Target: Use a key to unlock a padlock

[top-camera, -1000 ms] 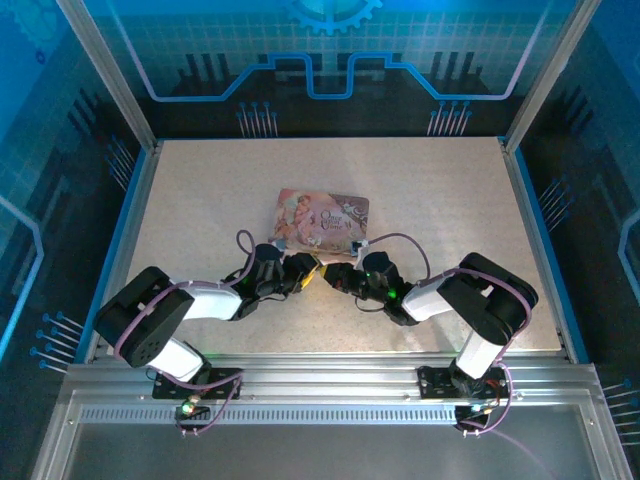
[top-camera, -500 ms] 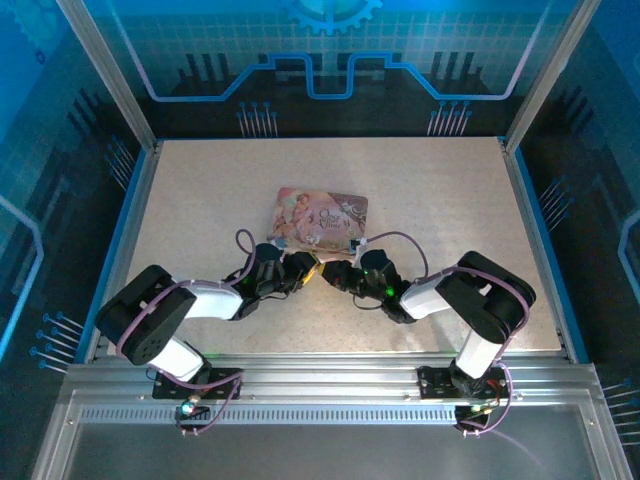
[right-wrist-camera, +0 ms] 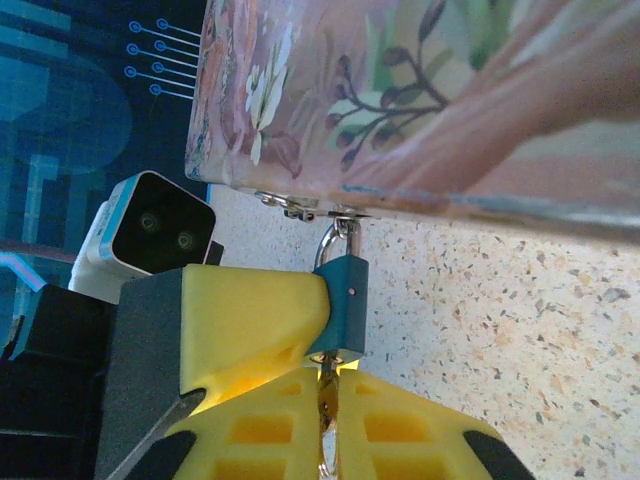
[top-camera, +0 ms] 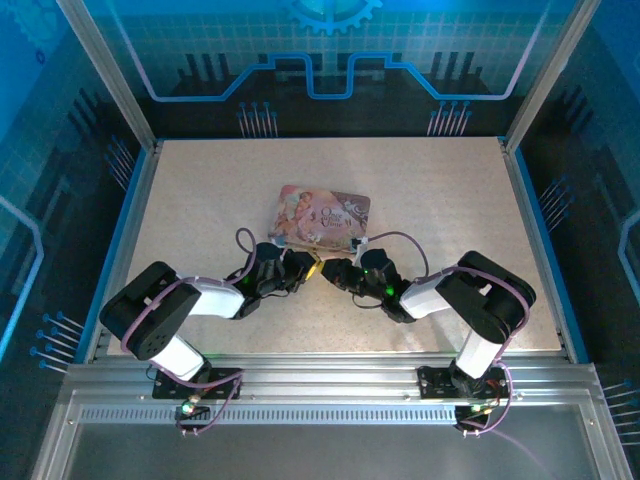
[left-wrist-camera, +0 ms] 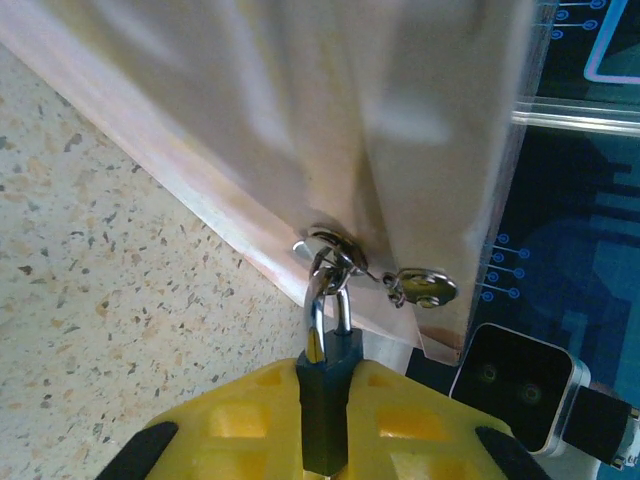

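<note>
The small blue padlock hangs by its silver shackle from the clasp on the near edge of the pink tin. My left gripper is shut on the padlock's body, yellow pads on both sides. In the right wrist view the padlock shows side on, with the thin metal key pushed into its bottom. My right gripper is shut on the key, right below the lock. From above, both grippers meet at the tin's near edge, left gripper touching right gripper.
The pink illustrated tin lies flat in the middle of the speckled table. An oval metal latch plate sits by the clasp. Blue side rails and a metal frame border the table.
Both arms have barely moved; the grippers stay locked together at the tin's near edge. The left gripper has closed on the padlock.
</note>
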### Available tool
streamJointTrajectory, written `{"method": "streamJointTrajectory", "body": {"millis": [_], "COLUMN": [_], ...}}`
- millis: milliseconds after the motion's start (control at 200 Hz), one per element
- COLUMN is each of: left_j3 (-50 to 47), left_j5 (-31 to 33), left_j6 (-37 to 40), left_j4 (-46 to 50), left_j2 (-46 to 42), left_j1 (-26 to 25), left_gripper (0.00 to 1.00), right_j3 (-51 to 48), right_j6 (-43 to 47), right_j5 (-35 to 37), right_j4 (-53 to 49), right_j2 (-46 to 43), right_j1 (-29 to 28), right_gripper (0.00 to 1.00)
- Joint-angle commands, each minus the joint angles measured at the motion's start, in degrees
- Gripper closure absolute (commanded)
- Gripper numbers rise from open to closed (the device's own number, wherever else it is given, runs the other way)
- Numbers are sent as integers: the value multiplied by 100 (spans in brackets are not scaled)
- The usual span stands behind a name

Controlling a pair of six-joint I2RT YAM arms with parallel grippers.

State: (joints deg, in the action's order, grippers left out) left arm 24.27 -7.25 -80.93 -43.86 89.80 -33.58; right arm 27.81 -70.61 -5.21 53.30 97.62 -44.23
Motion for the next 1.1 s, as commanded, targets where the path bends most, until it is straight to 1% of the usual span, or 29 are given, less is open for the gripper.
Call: {"method": "streamJointTrajectory", "body": {"millis": [0,55,115,165,240,305,385,505,565,625,710,775,860,995,1096], "left_j3": [69,96,132,147,165,214,307,374,439,576,869,1091,1219,1241,1328], "left_j5": [160,170,187,213,249,243,204,223,225,224,193,163,106,65,16], "left_j6": [132,185,251,298,331,342,329,127,4,-62,-68,-88,-161,-325,-410], "left_j4": [-7,118,352,554,792,990,1304,1669,1908,2298,2961,3411,3603,3597,3777], "left_j2": [-87,-190,-321,-445,-640,-779,-977,-1263,-1401,-1529,-1672,-1748,-1823,-1949,-1982], "left_j1": [18,20,27,21,20,23,23,24,23,20,14,10,13,12,10], "left_gripper": [92,92,92,92,93,94,94,95,98,100,100,100,100,100,100], "right_j3": [51,40,-18,-118,-268,-294,-184,191,372,506,632,675,765,921,903], "right_j6": [200,412,625,753,994,1362,2076,3405,4078,4728,5581,6190,6976,8236,9125], "right_j5": [-161,-106,-30,-6,-32,-46,14,29,38,67,81,64,216,800,1188], "right_j4": [-369,-737,-1099,-1232,-1400,-1794,-2469,-3531,-4006,-4329,-4594,-4689,-4844,-5088,-4978], "right_j2": [-351,-569,-836,-1025,-1308,-1619,-2071,-2703,-2945,-3132,-3303,-3363,-3376,-3321,-3285], "right_j1": [-51,-36,-9,42,156,249,283,268,233,191,108,-7,-223,-654,-945], "right_gripper": [84,78,70,65,61,57,51,35,28,20,12,10,9,9,9]}}
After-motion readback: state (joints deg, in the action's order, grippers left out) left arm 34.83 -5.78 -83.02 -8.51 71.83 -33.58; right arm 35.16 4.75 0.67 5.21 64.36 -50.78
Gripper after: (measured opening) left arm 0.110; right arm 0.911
